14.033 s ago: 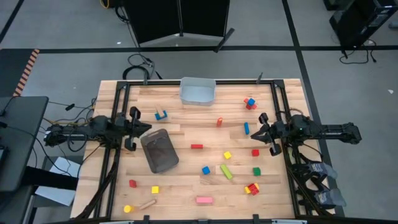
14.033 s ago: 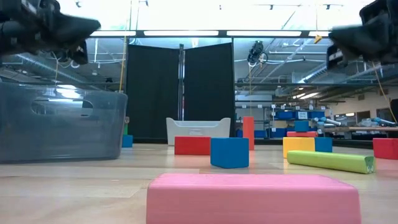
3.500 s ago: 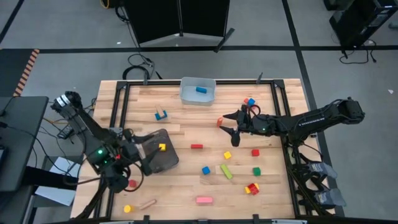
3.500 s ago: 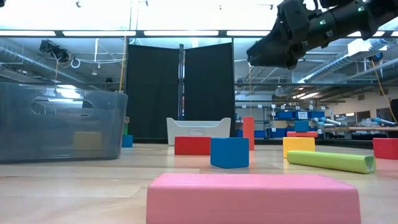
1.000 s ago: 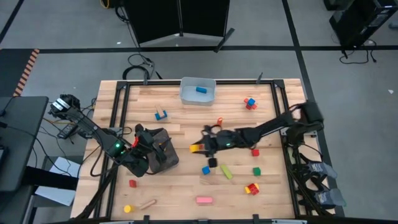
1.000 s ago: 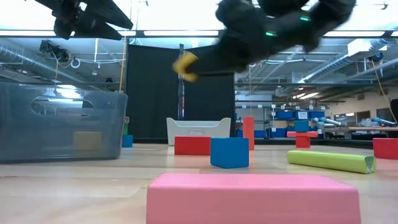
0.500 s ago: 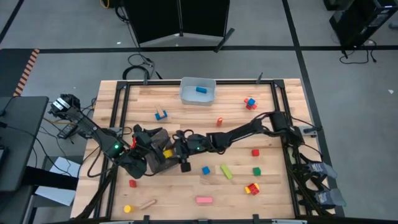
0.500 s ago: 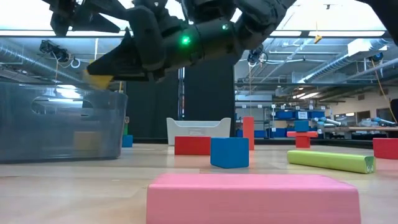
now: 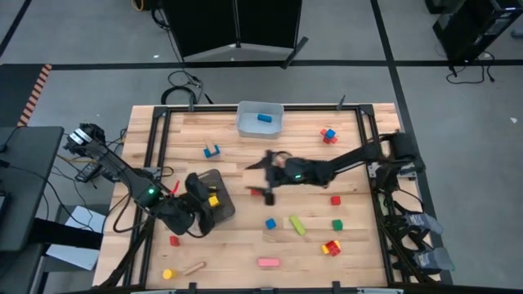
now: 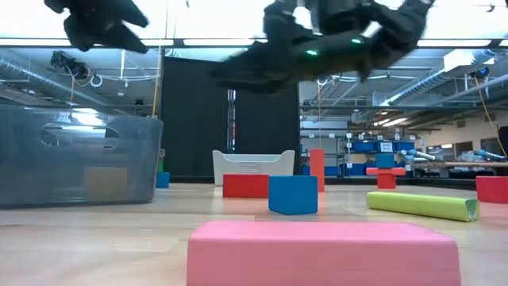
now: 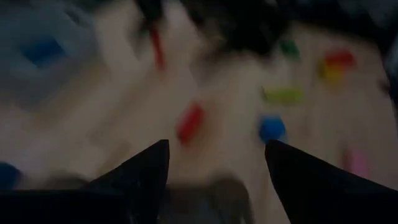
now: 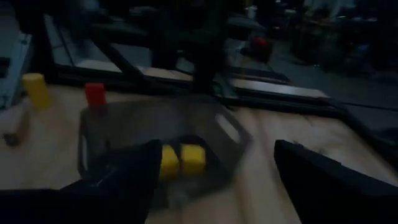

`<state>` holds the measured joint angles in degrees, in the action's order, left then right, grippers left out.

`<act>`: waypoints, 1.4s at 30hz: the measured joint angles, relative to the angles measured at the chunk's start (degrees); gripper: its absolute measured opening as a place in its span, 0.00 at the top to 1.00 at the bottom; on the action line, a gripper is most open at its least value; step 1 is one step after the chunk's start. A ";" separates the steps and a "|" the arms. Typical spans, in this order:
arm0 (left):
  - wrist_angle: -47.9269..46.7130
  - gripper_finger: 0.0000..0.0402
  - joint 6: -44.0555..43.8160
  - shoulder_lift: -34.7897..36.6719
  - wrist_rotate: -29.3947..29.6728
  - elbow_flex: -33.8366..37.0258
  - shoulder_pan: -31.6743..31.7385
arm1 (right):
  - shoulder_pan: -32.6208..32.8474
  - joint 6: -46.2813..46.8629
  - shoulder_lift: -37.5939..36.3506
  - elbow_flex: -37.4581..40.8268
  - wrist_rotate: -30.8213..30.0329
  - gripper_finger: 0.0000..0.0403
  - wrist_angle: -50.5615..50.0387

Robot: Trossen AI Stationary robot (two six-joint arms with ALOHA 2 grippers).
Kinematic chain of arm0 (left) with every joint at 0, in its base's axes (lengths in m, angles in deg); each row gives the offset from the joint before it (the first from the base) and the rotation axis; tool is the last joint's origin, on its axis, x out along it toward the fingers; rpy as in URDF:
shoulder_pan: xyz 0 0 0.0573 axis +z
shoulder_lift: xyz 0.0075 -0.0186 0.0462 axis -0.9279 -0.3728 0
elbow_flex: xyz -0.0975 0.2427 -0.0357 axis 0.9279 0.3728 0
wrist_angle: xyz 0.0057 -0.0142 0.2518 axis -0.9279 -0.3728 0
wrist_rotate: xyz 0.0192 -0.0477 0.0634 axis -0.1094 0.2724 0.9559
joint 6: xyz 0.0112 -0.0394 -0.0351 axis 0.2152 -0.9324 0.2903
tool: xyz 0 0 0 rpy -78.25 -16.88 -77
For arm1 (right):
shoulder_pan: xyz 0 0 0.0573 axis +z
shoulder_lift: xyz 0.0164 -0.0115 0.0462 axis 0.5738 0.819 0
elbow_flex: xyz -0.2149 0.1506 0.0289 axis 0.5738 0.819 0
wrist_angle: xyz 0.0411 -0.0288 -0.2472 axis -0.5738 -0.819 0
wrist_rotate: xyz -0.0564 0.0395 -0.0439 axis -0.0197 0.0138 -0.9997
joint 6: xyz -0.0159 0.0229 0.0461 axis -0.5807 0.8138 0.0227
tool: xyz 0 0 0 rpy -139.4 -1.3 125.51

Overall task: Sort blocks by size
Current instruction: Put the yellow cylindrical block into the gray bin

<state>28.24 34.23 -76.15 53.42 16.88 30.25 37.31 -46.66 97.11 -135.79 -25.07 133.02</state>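
Coloured blocks lie scattered over the wooden table: a red bar (image 9: 258, 192), a blue cube (image 9: 270, 223), a green bar (image 9: 297, 224) and a pink bar (image 9: 268, 262). Two yellow cubes (image 12: 180, 159) rest on the floor of the dark grey tray (image 9: 221, 211). A blue block (image 9: 262, 118) lies in the light bin (image 9: 260, 129). My right gripper (image 9: 260, 178) hangs open to the right of the tray, pointing at it, with nothing between its fingers. My left gripper (image 9: 203, 200) hovers open over the tray's near left side and holds nothing.
More blocks lie toward the right edge: a red cube (image 9: 335, 200), a green cube (image 9: 337, 224), a red and yellow cluster (image 9: 330, 247) and a red and blue cluster (image 9: 328, 135). A yellow cylinder (image 9: 167, 274) and a red cube (image 9: 173, 241) lie at the near left.
My right gripper carried a yellow cube toward the table's left to the tray, opened and let it go there, then drew back toward the right. The cube now lies in the tray beside the other yellow one. My left gripper has turned above the tray.
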 joint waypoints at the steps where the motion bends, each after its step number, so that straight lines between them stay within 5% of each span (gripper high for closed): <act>1: -2.84 0.32 -0.60 -0.34 -3.61 -1.10 0.00 | -0.23 -0.31 -2.18 2.43 -0.92 0.24 0.42; 8: -28.29 0.38 -8.68 -5.73 -28.15 -12.58 -0.22 | -0.60 -0.75 -15.35 15.15 -5.42 0.31 0.45; 18: -37.78 0.33 -21.17 -15.58 -45.83 -15.31 -6.32 | -0.63 -0.76 -22.84 20.16 -7.02 0.31 0.60; 26: -36.08 0.23 -29.02 -19.13 -47.29 -15.31 -12.95 | -0.58 -0.79 -22.83 20.21 -7.01 0.32 0.16; 42: -33.45 0.23 -33.60 -19.43 -42.74 -10.39 -20.12 | 0.38 -0.57 -22.83 20.21 -7.80 0.33 0.19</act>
<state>-5.21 0.63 -95.58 10.68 6.49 10.13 37.69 -47.23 74.28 -115.58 -32.88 133.21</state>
